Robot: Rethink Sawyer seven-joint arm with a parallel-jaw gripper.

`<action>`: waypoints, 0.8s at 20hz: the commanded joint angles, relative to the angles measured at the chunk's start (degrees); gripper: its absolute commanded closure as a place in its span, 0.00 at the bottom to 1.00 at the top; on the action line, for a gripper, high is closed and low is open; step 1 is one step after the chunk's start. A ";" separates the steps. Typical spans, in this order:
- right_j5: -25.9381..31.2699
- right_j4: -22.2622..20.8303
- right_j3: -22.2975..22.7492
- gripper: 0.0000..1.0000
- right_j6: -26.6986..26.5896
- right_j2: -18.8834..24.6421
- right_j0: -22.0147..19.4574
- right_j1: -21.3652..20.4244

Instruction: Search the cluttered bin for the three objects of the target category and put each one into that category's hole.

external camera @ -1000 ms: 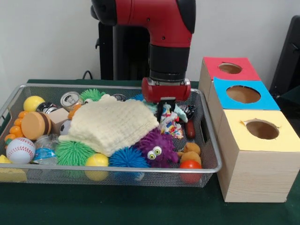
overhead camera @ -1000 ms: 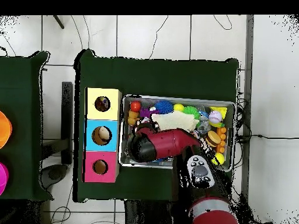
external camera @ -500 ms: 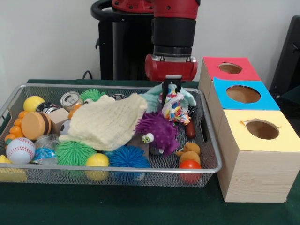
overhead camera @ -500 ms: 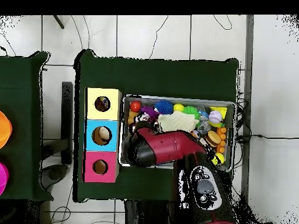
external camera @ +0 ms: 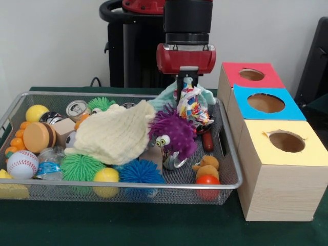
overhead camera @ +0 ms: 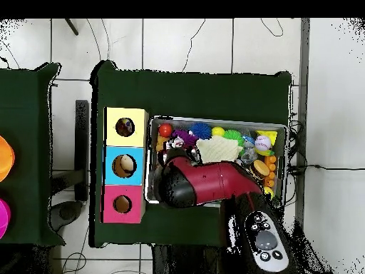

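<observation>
End effector (external camera: 187, 82) grips a speckled cloth (external camera: 192, 106), lifted above the bin (external camera: 228, 154); next, carry it right to a hole.

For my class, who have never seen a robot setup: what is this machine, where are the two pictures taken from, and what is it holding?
It is a red and black robot arm. Its gripper is shut on a multicoloured crumpled wrapper, lifted above a wire bin full of toys, balls and a cream cloth. One picture looks across the table; the other looks straight down. Beside the bin are three boxes with holes, topped yellow, blue and red.
</observation>
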 commanded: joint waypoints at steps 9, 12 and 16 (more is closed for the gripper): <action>6.46 -4.27 4.17 1.00 -3.53 8.90 -4.97 -2.23; 6.29 -4.84 5.77 1.00 -5.00 10.79 -7.20 -2.79; 6.75 -4.48 9.35 1.00 -7.40 15.44 -11.66 -5.12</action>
